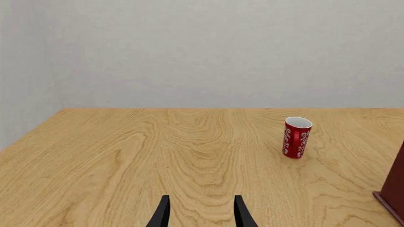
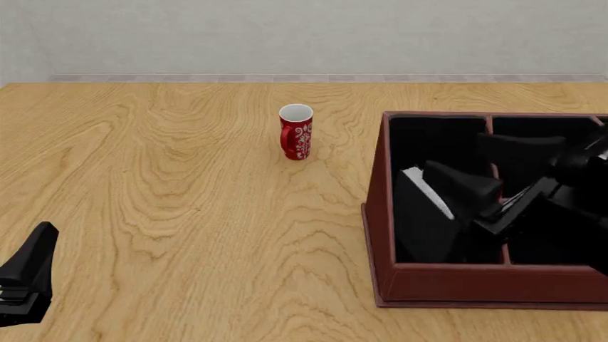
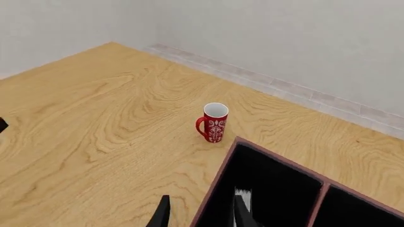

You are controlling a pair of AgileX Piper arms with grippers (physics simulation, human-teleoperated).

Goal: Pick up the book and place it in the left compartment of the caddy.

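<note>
The reddish-brown caddy [image 2: 475,285] stands at the table's right. The black book [image 2: 428,191] leans tilted inside its left compartment [image 2: 428,135], with the white page block showing. My right gripper [image 2: 475,171] hangs open just above that compartment, and nothing is between its fingers. In the right wrist view the fingers of the right gripper [image 3: 200,213] straddle the caddy's [image 3: 215,184] left wall, and a strip of the book's [image 3: 243,195] pages shows beside one finger. My left gripper [image 2: 28,274] rests open near the front left, also open in its own view [image 1: 200,213].
A red patterned mug [image 2: 296,133] stands upright left of the caddy's far corner, seen too from the left wrist [image 1: 296,137] and right wrist [image 3: 215,123]. A corner of the caddy [image 1: 394,189] shows in the left wrist view. A grey wall bounds the table's far edge.
</note>
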